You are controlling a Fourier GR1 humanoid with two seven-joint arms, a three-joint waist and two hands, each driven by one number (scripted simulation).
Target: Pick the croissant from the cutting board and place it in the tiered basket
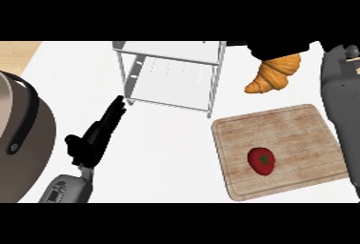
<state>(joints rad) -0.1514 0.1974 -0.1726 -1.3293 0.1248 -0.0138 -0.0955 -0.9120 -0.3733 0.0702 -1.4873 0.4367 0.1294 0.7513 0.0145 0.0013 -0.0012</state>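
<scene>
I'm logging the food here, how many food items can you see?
2: a croissant held by the right robot hand beyond the cutting board, and a tomato on that board. Nothing else shows.

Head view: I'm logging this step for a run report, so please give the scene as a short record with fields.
croissant: off the board, right of the basket, held by the right hand
right hand: curled round the croissant's upper end
left hand: open, resting at lower left
board: carries a tomato
basket: croissant not yet in it
pot: at the left edge
</scene>
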